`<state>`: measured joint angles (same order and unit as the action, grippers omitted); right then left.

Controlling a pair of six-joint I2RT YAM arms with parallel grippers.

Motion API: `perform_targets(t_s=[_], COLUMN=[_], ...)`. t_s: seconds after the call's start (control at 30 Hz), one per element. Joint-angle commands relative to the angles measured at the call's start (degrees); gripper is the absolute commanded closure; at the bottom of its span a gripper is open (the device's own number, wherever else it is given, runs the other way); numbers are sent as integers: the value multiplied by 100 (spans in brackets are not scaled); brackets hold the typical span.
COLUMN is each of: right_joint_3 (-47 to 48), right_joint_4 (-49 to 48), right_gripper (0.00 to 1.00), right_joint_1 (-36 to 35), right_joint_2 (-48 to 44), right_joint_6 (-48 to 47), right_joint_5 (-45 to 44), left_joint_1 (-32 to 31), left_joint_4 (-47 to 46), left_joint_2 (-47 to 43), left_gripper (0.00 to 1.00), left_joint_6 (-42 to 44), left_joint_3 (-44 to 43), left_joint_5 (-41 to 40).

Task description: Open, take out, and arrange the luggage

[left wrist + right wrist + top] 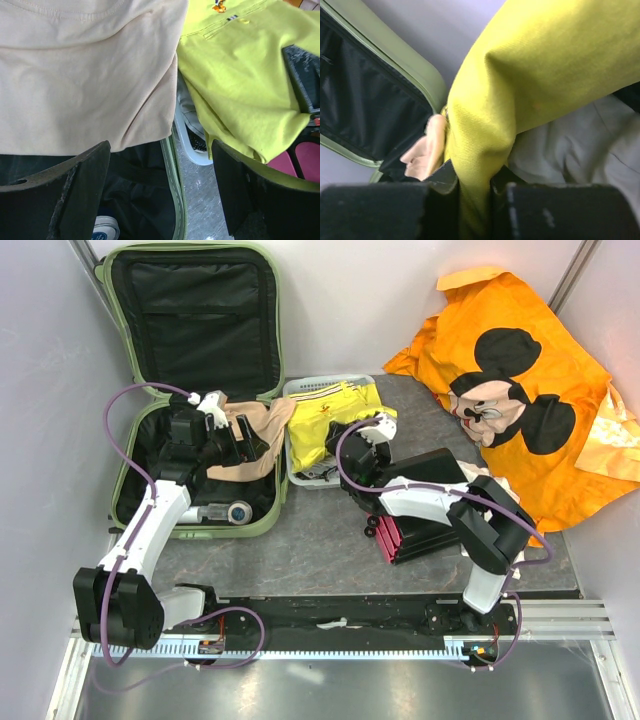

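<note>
Luggage: I see the pale green suitcase (245, 528) lying open at the far left of the table (320, 550), its lid propped up against the back wall and its black lining showing in both halves.
Left gripper: My left gripper (160, 150) hangs over the right side of the suitcase's lower shell. Its fingers are spread wide with nothing between them.
Beige garment: A beige garment (85, 75) lies just ahead of those fingers, draped across the suitcase rim.
Right gripper: My right gripper (475, 182) is clamped on a fold of the yellow garment (530, 65) at the white mesh basket (330, 378).
Basket: It stands just beside the suitcase, and the yellow garment spills over its edge.
Inside the shell: A white roll with a blue label (238, 511) lies near the front wall.
Elsewhere: A black box with pink drawers (420, 535) sits under my right arm, and an orange Mickey Mouse cloth (510, 390) is heaped at the far right.
</note>
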<state>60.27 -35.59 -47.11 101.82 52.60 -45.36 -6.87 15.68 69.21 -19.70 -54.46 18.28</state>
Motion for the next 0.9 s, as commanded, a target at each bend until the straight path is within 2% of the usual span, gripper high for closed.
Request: perform_targets(t_s=[0.0,0.03,0.13,0.3,0.4,0.53,0.63,0.7,0.77,0.87], right_joint_3=[-243,-287,-454,-754,-727,-806,-876,-833,-500,124], right_joint_4=[298,281,211,-342,-335,-263,-632,-764,-451,621], right_gripper=[72,57,45,40,37,37,48,51,54,58], right_joint_1=[-175,-184,-263,-737,-957,-1212,-1405,-1441,-1441,-1389], right_joint_2=[-268,-338,-670,-1567,-1972,-2376,-2552,-2501,-2360,-1930], right_joint_6=[427,374,15,-1625,-2086,-2464,-2833,-3141,-3186,-2898], right_joint_5=[581,660,748,169,45,-51,-8,159,186,405], left_joint_1=[-24,-25,-25,-24,-16,-16,-16,-16,-16,-16], left_joint_4=[-215,-215,-206,-180,-188,-188,-180,-180,-180,-180], left_joint_2=[-145,-162,-171,-180,-180,-154,-145,-118,-92,-83], left_gripper=[11,11,11,11,11,11,11,11,11,11], left_joint_6=[-174,-174,-157,-139,-139,-139,-130,-130,-139,-139], left_joint_3=[-21,-21,-21,-30,-39,-30,-30,-30,-30,-30], left_joint_5=[141,132,88,52,70,53,17,26,52,44])
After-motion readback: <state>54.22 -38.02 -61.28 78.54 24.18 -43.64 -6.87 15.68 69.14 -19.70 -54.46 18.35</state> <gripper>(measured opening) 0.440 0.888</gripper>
